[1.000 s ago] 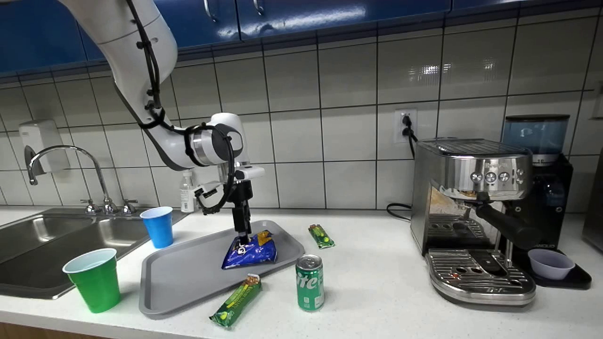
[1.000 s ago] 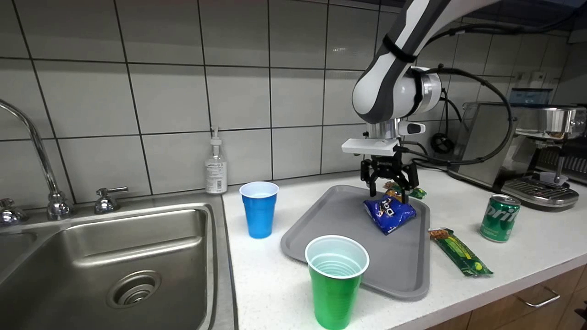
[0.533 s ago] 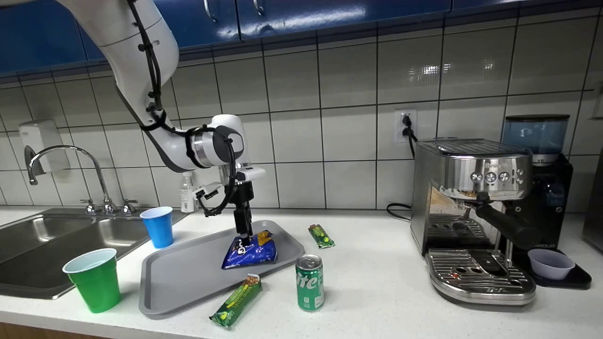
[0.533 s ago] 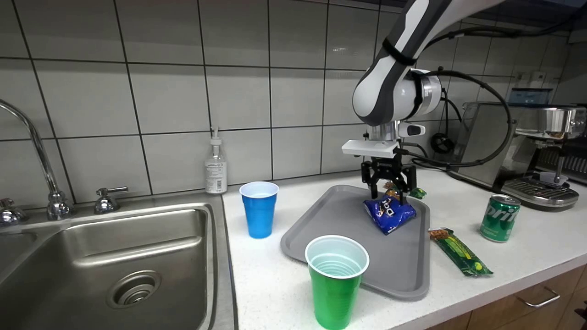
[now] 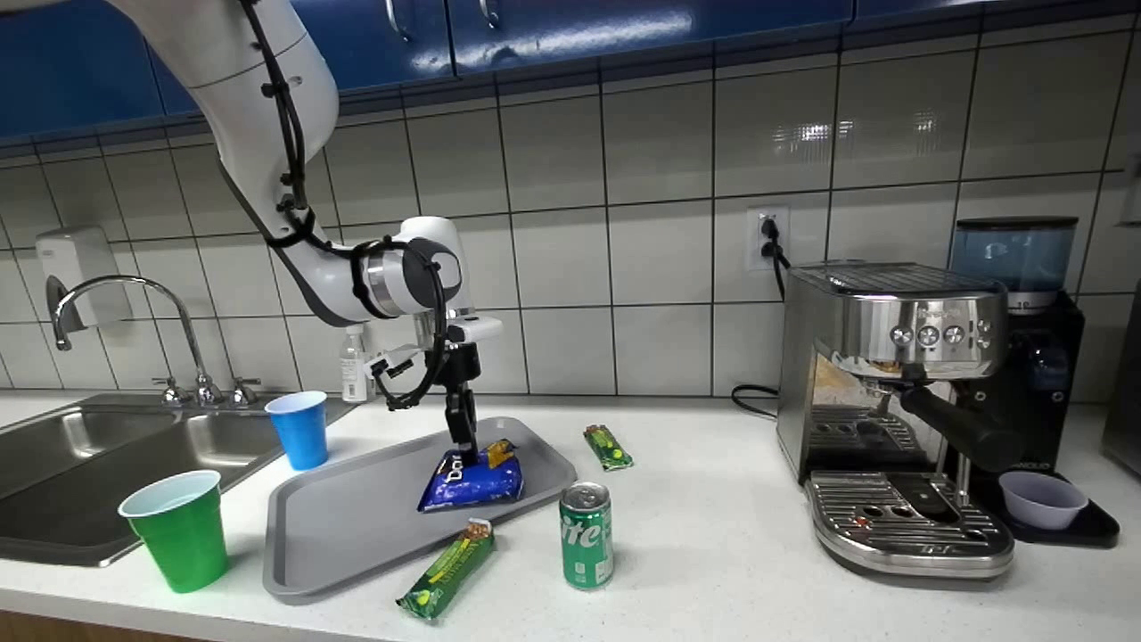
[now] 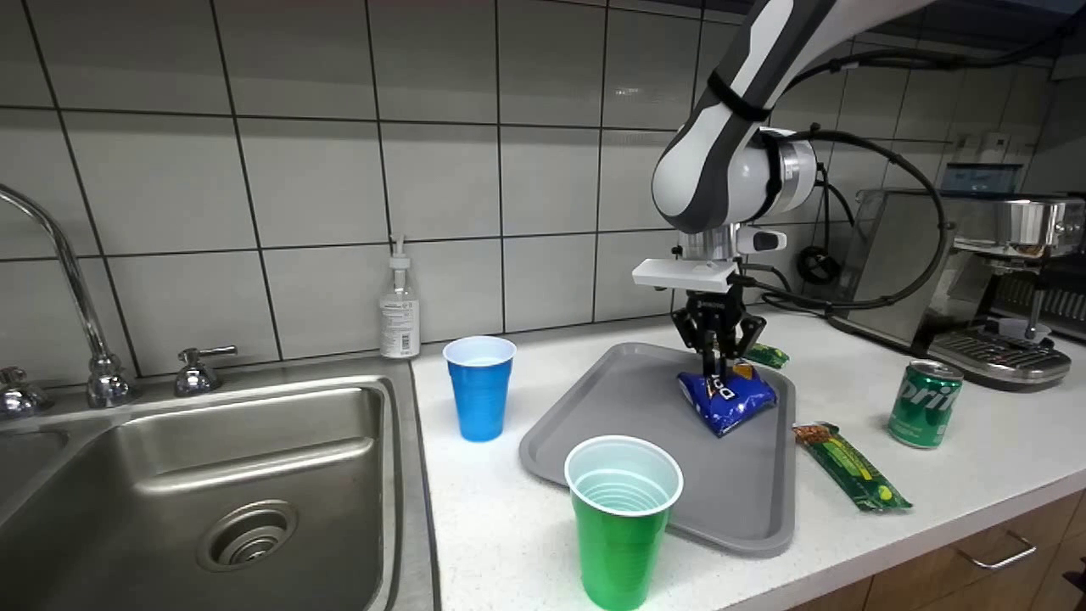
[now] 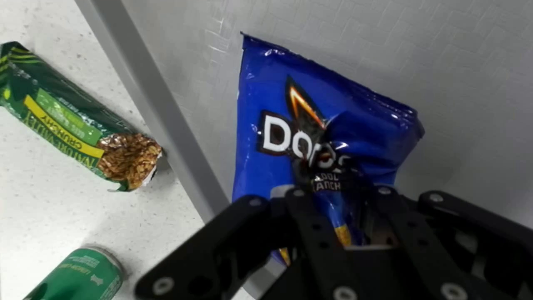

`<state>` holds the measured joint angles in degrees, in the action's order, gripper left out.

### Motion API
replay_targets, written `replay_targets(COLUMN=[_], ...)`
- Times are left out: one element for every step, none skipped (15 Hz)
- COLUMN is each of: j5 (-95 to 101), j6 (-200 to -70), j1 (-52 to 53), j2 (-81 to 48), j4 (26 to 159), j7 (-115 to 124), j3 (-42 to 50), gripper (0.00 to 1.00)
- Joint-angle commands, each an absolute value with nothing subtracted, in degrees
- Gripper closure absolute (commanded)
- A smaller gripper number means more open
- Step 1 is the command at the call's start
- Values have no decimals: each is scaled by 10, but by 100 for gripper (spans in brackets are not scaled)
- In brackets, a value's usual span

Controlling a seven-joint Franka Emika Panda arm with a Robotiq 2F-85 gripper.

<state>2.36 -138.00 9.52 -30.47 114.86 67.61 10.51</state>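
In both exterior views my gripper point(image 6: 714, 372) points straight down at a blue Doritos bag point(image 6: 740, 409), its fingers drawn close together on the top of the bag. The wrist view shows the bag point(image 7: 270, 91) from above, creased and bunched between the two dark fingers, which cover its lower part. The bag lies on a grey tray point(image 5: 357, 526), near the tray's end beside the green wrappers. How firmly the film is pinched is partly hidden by the fingers.
Around the tray stand a blue cup point(image 5: 300, 432), a green cup point(image 5: 183, 535) and a Sprite can point(image 5: 586, 544). Two green granola bars lie close by, a nearer bar point(image 5: 450, 571) and a farther bar point(image 5: 609, 448). A sink, a soap bottle point(image 6: 399, 314) and an espresso machine point(image 5: 891, 339) flank the counter.
The gripper's fingers have come together from wide apart, gathering the top of the bag between them. The bag has shifted and creased slightly. The arm has barely moved, sinking a little.
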Motion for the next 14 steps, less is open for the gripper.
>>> replay_targets(j5=[32, 32, 31, 30, 30, 29, 28, 27, 25, 24, 22, 22, 22, 22], j6=[-1380, -1380, -1380, -1379, -1378, -1377, -1376, -1374, -1373, -1370, -1368, -1367, -1365, -1362], j1=[90, 90, 89, 88, 88, 87, 85, 84, 82, 79, 76, 73, 70, 66], j2=[-307, -306, -305, -303, -301, -299, -298, -297, -296, -295, -294, -293, -292, -290], j4=[1140, 1141, 1142, 1142, 1142, 1142, 1141, 1140, 1138, 1135, 1132, 1129, 1127, 1124], j7=[687, 687, 686, 685, 683, 682, 681, 681, 680, 679, 677, 677, 677, 677], j3=[102, 101, 101, 101, 101, 101, 100, 100, 100, 101, 101, 102, 104, 105], gripper=[100, 100, 100, 100, 100, 100, 100, 100, 100, 100, 100, 100, 100, 100])
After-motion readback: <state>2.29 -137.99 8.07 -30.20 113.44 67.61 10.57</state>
